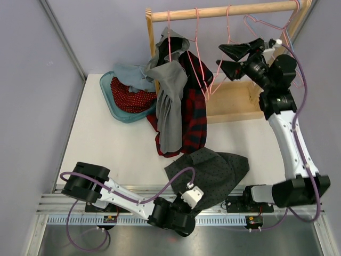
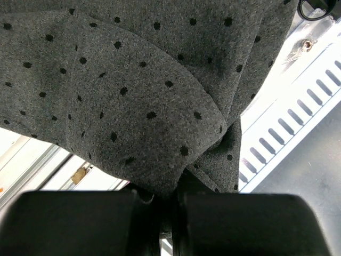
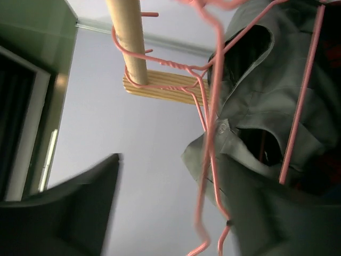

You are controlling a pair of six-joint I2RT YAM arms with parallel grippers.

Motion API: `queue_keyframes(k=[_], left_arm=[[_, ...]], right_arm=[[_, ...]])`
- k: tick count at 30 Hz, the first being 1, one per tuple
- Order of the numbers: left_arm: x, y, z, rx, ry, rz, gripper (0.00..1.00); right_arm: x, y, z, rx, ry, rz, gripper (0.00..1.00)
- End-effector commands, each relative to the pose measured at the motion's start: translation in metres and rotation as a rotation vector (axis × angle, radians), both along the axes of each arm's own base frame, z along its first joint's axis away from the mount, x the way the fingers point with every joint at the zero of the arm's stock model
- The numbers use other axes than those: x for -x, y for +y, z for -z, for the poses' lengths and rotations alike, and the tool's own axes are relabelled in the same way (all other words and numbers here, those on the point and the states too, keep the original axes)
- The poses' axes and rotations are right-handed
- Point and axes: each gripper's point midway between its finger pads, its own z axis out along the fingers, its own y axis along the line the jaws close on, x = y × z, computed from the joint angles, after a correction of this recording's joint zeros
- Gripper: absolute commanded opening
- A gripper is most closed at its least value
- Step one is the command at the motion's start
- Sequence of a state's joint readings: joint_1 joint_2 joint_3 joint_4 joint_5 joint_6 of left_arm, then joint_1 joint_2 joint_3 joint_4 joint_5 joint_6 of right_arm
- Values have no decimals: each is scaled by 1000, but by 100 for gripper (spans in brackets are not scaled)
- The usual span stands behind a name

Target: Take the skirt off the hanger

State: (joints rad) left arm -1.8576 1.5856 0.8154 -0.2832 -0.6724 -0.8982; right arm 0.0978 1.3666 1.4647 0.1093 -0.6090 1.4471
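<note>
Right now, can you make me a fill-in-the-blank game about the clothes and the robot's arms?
1. The left end effector is shut on the ____ dotted garment.
2. The right end effector has its jaws ____.
3. The tartan shirt hangs on the ____ rack.
4. The teal basin holds a ____ dotted cloth.
Missing words: dark grey; open; wooden; red.
</note>
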Motion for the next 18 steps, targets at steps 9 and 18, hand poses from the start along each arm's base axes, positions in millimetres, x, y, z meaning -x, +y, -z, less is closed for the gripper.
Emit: queue_keyframes(k=[9,18], left_arm=[[-5,-15,-30,22,-38,-12,0],[-49,7,-152,-96,-329,8,0]], right_arm=[[95,-104,-34,491,-45,608,99],[157,-164,-24,717,-35,866,99]])
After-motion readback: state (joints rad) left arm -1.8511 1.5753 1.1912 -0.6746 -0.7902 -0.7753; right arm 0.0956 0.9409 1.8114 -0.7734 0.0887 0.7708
